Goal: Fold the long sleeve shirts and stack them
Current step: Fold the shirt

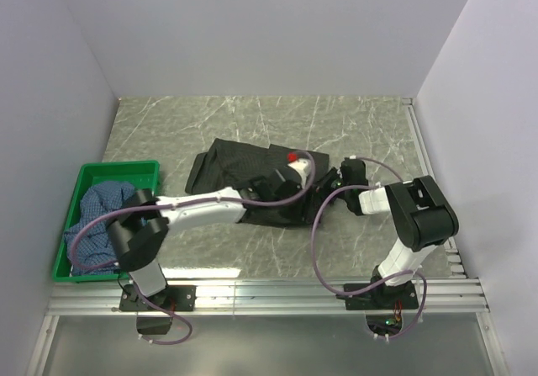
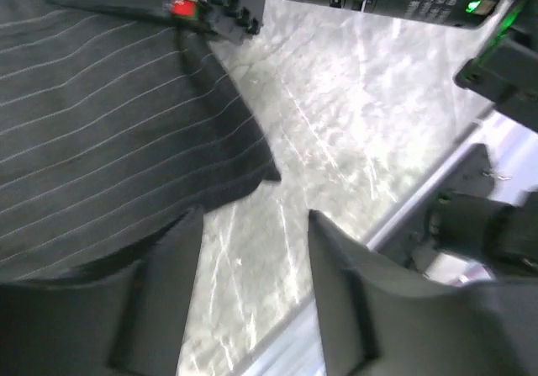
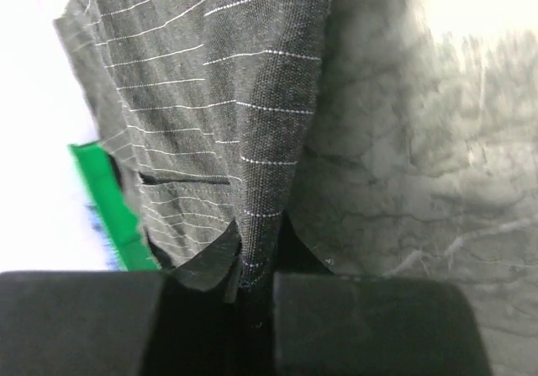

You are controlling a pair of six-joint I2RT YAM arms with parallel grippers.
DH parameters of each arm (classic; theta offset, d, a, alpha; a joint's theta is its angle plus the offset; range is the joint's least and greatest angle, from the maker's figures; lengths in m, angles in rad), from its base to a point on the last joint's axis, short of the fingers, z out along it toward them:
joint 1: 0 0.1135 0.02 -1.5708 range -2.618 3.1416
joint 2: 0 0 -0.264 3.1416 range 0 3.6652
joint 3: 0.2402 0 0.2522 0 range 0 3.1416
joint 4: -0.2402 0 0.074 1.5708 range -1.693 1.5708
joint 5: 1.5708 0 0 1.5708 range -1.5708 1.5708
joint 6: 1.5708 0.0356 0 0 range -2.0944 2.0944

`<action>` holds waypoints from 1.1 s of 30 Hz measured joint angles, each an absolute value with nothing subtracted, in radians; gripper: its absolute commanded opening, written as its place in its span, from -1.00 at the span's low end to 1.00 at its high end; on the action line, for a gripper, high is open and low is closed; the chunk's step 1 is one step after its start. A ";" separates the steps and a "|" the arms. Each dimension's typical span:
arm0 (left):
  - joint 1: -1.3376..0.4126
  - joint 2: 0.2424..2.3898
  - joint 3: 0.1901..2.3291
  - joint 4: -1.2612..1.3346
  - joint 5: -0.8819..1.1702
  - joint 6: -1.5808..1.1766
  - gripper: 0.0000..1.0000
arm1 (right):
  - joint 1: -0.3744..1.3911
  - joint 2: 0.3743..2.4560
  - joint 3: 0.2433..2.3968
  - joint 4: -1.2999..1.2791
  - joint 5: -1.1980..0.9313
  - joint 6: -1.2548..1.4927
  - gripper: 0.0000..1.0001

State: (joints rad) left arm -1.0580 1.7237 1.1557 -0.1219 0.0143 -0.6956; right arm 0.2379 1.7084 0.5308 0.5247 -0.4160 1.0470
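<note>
- Lying spread out and rumpled near the middle of the table (image 1: 168, 124) is one black pinstriped shirt (image 1: 239, 166), partly folded over on itself.
- One blue checked shirt (image 1: 101, 208) sits bunched up inside the single green crate (image 1: 118, 166), which stands at the table's left edge, well apart from the black one.
- That makes two shirts in all, unstacked: one on the table, one in the crate.
- Two arms reach in over the black pinstriped shirt, both at its right-hand side, their tools near each other.
- The left tool (image 2: 252, 283) has its two fingers spread, with nothing between them. Bare table shows through the gap, and the shirt's edge (image 2: 101, 124) lies just beside the left finger.
- The right tool (image 3: 252, 309) is pressed together, pinching a fold of the black pinstriped shirt (image 3: 210, 98). The cloth rises out of the closed fingers in a ridge, with marbled table to one side.
</note>
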 measured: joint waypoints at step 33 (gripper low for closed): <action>-0.417 1.586 0.908 -0.207 0.146 -0.815 -0.12 | 0.500 1.863 1.600 -0.880 0.558 0.215 -1.00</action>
